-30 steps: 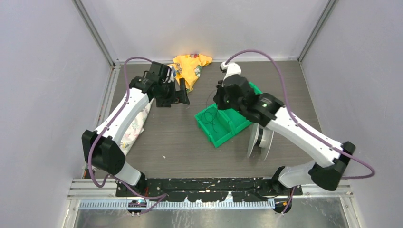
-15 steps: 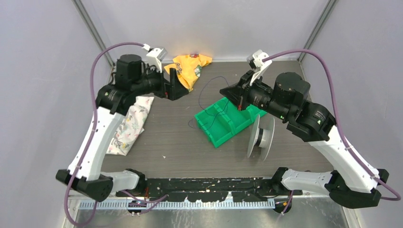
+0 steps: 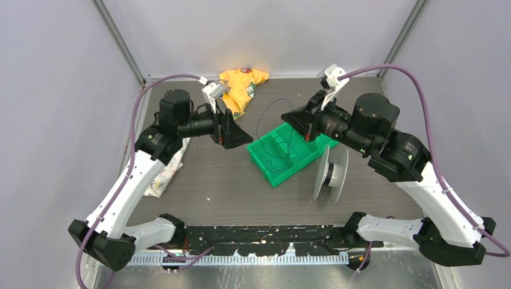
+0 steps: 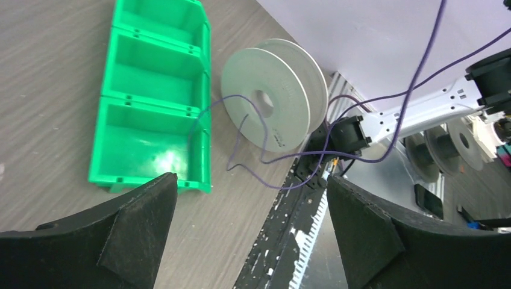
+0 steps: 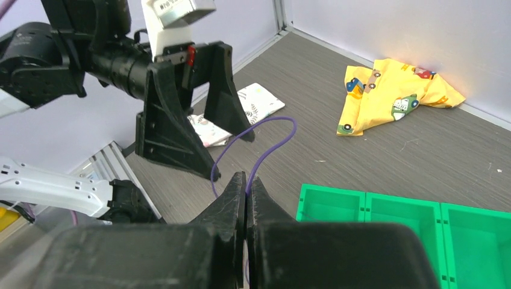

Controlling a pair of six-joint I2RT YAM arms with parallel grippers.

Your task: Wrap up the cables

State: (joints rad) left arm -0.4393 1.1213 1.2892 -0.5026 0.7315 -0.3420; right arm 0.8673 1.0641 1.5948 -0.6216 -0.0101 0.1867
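Your dark wood-grain desk (image 3: 229,180) carries the green plastic three-compartment bin (image 3: 278,171) at the top view's centre. The pale round spool (image 3: 331,174) stands on edge just right of it. Your left end effector (image 4: 251,179) gapes wide, empty. The right wrist view shows the right end effector (image 5: 246,180) pinched on the thin purple-black cable (image 5: 274,118). The top view shows the cable hanging over the bin.

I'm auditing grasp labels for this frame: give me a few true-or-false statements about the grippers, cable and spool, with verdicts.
1. The right gripper is shut on the cable. True.
2. The left gripper grips the cable too. False: it is open and holds nothing.
3. The spool lies flat inside the green bin. False: it stands on edge beside the bin.
4. The yellow cloth lies outside the green bin. True.
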